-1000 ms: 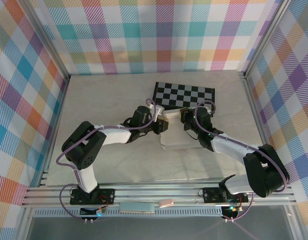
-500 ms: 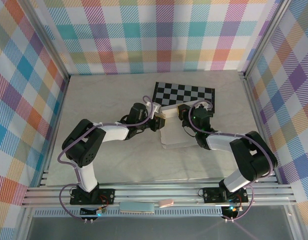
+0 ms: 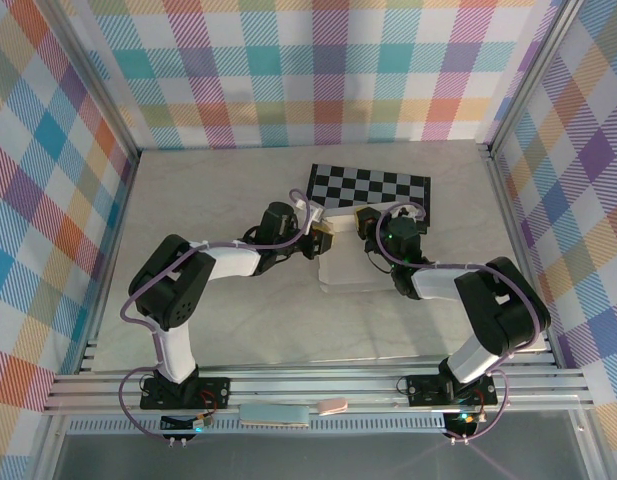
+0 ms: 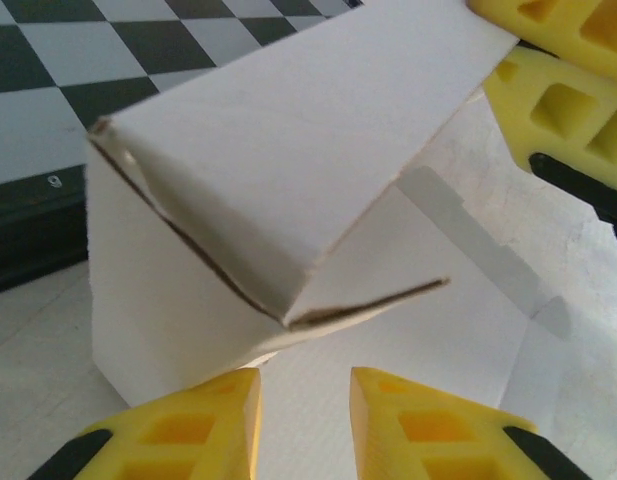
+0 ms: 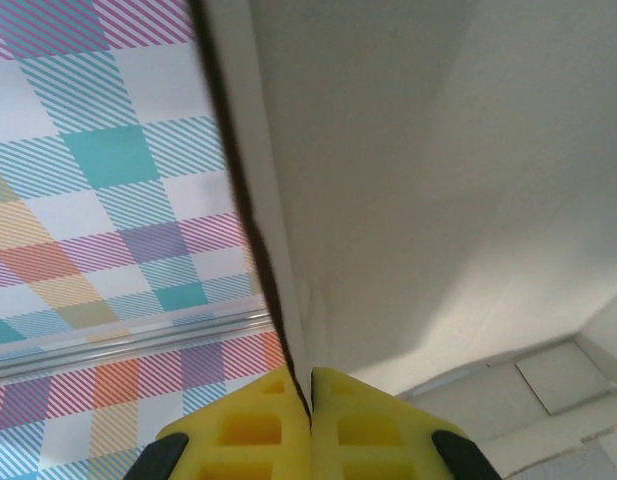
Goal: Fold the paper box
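One pair clenched — right fingers pinch the paper box edge; left fingers stand apart.

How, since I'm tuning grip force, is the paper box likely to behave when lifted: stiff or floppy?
Probably floppy: the paper box is thin sheet, hinging at creases. Likely light: the right hand holds a raised panel by one pinched edge.

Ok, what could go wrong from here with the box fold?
1. The right end effector pinches only a thin wall edge of the paper box; it might slip or crease.
2. The left end effector sits close to the right one's fingers; they could bump.
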